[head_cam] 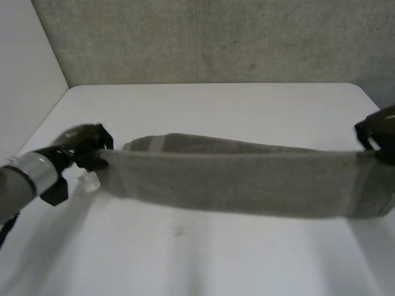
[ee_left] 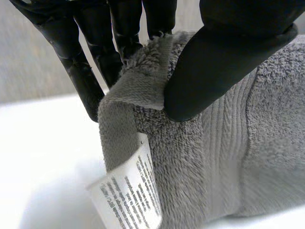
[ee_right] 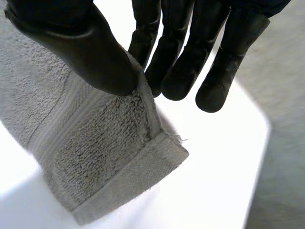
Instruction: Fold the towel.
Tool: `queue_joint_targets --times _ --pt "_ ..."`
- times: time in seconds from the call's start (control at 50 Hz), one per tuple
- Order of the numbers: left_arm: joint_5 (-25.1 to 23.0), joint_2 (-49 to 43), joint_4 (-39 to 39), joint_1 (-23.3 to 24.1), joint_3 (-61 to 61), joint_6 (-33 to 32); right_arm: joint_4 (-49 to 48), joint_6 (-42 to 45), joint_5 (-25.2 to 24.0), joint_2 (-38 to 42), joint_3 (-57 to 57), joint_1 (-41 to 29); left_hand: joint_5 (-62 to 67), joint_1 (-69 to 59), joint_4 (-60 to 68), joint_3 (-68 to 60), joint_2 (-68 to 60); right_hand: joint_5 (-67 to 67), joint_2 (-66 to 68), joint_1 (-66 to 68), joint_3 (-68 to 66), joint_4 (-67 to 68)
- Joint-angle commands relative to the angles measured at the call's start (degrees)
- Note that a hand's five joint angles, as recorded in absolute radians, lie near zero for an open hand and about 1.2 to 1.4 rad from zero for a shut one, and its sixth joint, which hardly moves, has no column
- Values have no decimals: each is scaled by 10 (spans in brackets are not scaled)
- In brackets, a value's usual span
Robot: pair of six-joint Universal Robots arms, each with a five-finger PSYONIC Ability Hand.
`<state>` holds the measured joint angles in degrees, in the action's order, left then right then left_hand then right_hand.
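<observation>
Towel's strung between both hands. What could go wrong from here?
1. The left hand pinches the grey terry towel only by its hem at a corner, beside the white care label; tension could pull it free.
2. The right hand also holds just a corner edge under its thumb, so that end may slip too.
3. In the head view a far layer bulges behind the front one above the white table; it may land uneven.

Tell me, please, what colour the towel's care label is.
White with dark print; the label hangs off the grey towel, clearest in the left wrist view.
</observation>
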<state>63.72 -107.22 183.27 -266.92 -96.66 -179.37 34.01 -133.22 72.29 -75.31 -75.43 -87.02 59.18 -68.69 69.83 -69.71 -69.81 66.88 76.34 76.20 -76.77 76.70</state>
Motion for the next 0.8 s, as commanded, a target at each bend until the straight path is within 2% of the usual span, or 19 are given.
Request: queue_joint_targets --times 0.02,0.14,0.18,0.2,0.24,0.26,0.28,0.3,0.34,0.36,0.4,0.42,0.46,0.52,0.56,0.7,0.74,0.8 --pt "47 -123 -20 36 107 -63 -11 6 45 103 61 -61 108 -113 102 -103 -102 31 37 38 -32 33" --pt "48 -156 -20 57 194 -62 -44 -8 64 157 143 -87 108 -113 102 -103 -102 31 37 38 -32 33" --pt "49 -161 -14 68 263 -59 -67 -30 89 190 239 -110 108 -113 102 -103 -102 31 37 38 -32 33" --pt "49 -161 -14 69 263 -59 -67 -30 89 190 239 -110 108 -113 102 -103 -102 31 37 38 -32 33" --pt "50 -161 8 82 342 -54 -96 -67 104 218 362 -121 108 -113 102 -103 -102 31 37 38 -32 33" --pt "50 -161 9 83 343 -54 -97 -67 104 218 362 -121 108 -113 102 -103 -102 31 37 38 -32 33" --pt "54 -158 30 90 378 -45 -120 -96 106 226 426 -124 108 -113 102 -103 -102 31 37 38 -32 33" --pt "54 -158 31 90 379 -45 -120 -96 106 226 426 -124 108 -113 102 -103 -102 31 37 38 -32 33" --pt "77 -147 95 98 436 -16 -185 -171 110 228 521 -125 108 -113 102 -103 -102 31 37 38 -32 33" --pt "77 -147 96 98 437 -16 -185 -172 110 228 521 -125 108 -113 102 -103 -102 31 37 38 -32 33" --pt "113 -127 170 98 469 37 -235 -232 116 215 566 -124 108 -113 102 -103 -102 31 37 38 -32 33" --pt "113 -127 170 98 469 38 -235 -232 116 215 566 -124 108 -113 102 -103 -102 31 37 38 -32 33" --pt "139 -114 234 94 480 103 -241 -249 115 189 571 -124 108 -113 102 -103 -102 31 37 38 -32 33" --pt "142 -114 256 92 484 134 -228 -247 115 177 557 -124 108 -113 102 -103 -102 31 37 38 -32 33" --pt "140 -117 259 89 475 168 -183 -236 104 163 513 -126 108 -113 102 -103 -102 31 37 38 -32 33" --pt "128 -125 234 83 410 169 -134 -204 101 141 395 -129 108 -113 102 -103 -102 31 37 38 -32 33" --pt "104 -125 235 75 350 168 -137 -194 90 132 322 -129 108 -113 102 -103 -102 31 37 38 -32 33" --pt "84 -125 238 71 317 167 -140 -187 79 128 285 -128 108 -113 102 -103 -102 31 37 38 -32 33"
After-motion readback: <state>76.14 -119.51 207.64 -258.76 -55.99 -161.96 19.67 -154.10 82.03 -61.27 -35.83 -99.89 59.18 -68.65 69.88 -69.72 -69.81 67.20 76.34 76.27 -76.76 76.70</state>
